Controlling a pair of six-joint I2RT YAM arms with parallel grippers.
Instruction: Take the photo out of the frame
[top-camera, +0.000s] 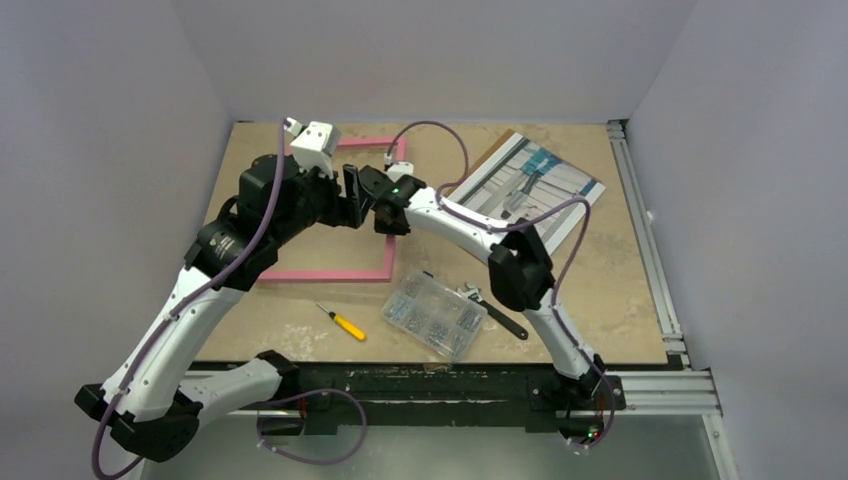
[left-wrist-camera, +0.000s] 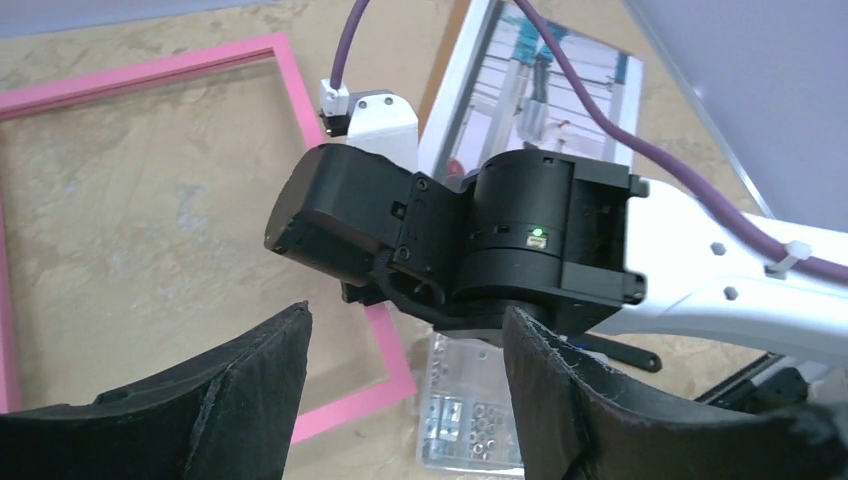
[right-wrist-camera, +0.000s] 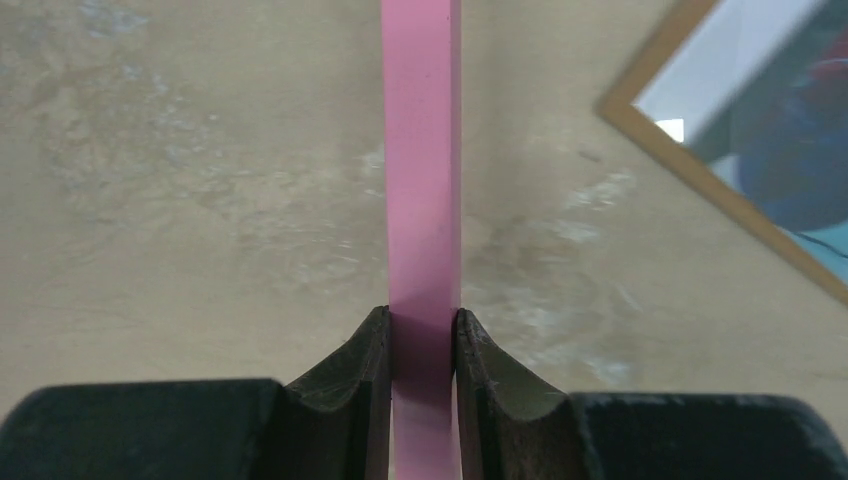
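The pink frame (top-camera: 330, 273) is held up off the table, and bare tabletop shows through its opening (left-wrist-camera: 150, 72). My right gripper (top-camera: 386, 215) is shut on the frame's right bar (right-wrist-camera: 422, 150), one finger on each side (right-wrist-camera: 422, 320). My left gripper (top-camera: 350, 198) hangs open just left of it, over the frame's opening, with nothing between its fingers (left-wrist-camera: 405, 310). The photo (top-camera: 540, 180), a white and teal print, lies at the back right, outside the frame, on a brown board (right-wrist-camera: 700, 190). Its dark red and blue corner (right-wrist-camera: 790, 130) shows in the right wrist view.
A clear screw box (top-camera: 435, 313) sits in front of the frame's near right corner. A black wrench (top-camera: 497, 312) lies beside it. A yellow-handled screwdriver (top-camera: 346, 324) lies near the front edge. A metal rail (top-camera: 650, 250) runs along the table's right side.
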